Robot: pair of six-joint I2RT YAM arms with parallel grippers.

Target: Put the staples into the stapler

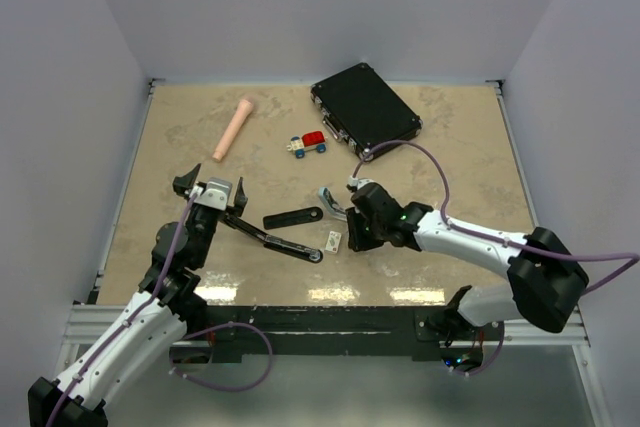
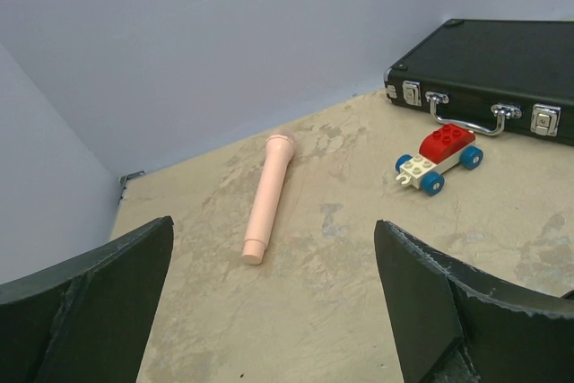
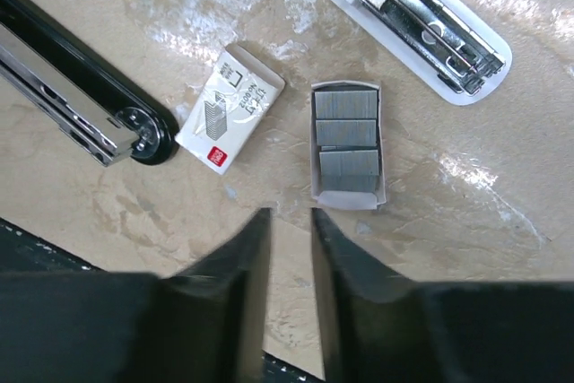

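Observation:
The staples (image 3: pixel 347 145) lie as grey strips in a small open white tray (image 3: pixel 350 193), just ahead of my right gripper (image 3: pixel 290 213). Its jaws stand a narrow gap apart with nothing between them. Left of the tray lies the tiny white cardboard box (image 3: pixel 231 109) (image 1: pixel 333 240). The stapler lies open: a black body with a chrome channel (image 3: pixel 72 87) (image 1: pixel 285 240). A light grey thing with a metal mechanism (image 3: pixel 413 15) (image 1: pixel 329 200) lies apart from it. My left gripper (image 2: pixel 273 230) (image 1: pixel 212 187) hangs wide open and empty, left of the stapler. My right gripper (image 1: pixel 355 232) hovers beside the box.
A pink cylinder (image 1: pixel 233 128) (image 2: pixel 268 195) lies at the back left. A toy car of red and white bricks (image 1: pixel 308 144) (image 2: pixel 441 157) stands mid-back. A black case (image 1: pixel 364 107) (image 2: pixel 489 73) sits at the back right. Walls close in three sides.

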